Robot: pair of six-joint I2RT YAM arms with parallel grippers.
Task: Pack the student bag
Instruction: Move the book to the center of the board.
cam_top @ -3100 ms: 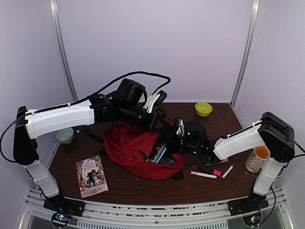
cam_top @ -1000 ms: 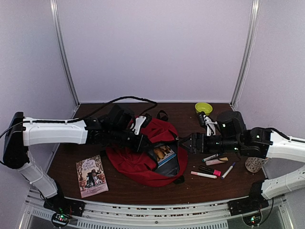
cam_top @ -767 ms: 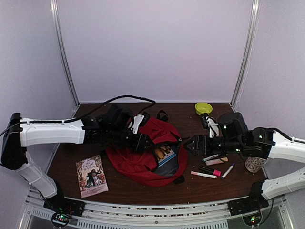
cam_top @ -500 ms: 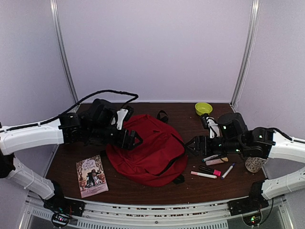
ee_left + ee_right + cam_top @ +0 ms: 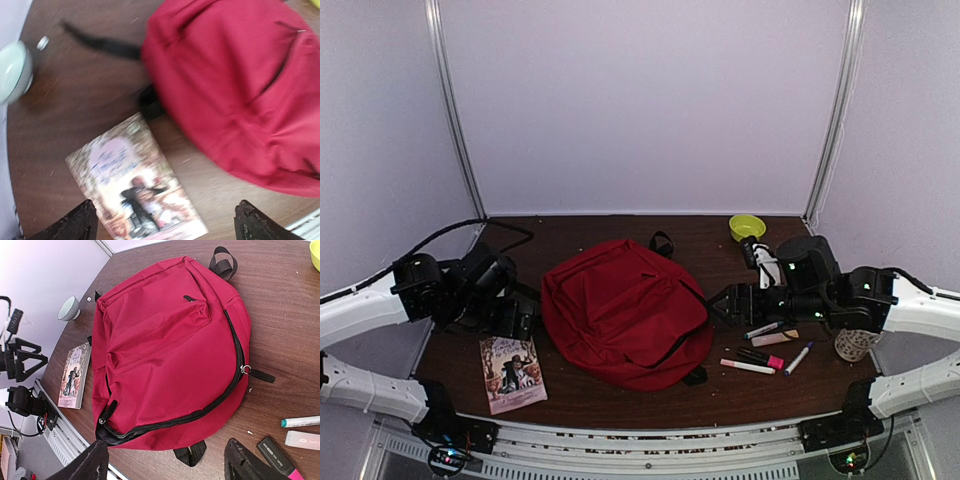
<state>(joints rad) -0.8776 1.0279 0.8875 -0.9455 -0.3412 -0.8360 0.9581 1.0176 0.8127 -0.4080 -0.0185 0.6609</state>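
A strip of table (image 5: 610,405) runs between the bag (image 5: 625,312) and the near edge. A book (image 5: 512,373) lies left of the bag, pens (image 5: 760,355) right of it. Both arms reach low: left gripper (image 5: 162,225) left of the bag over the book, right gripper (image 5: 725,300) just right of the bag, each spread wide and holding nothing. The bag lies flat mid-table, dark red, with a black zip curving along its side.

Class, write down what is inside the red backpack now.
Nothing inside the student bag shows: its red fabric lies closed over the main compartment, so any contents are covered. Only the black zipper line is visible.
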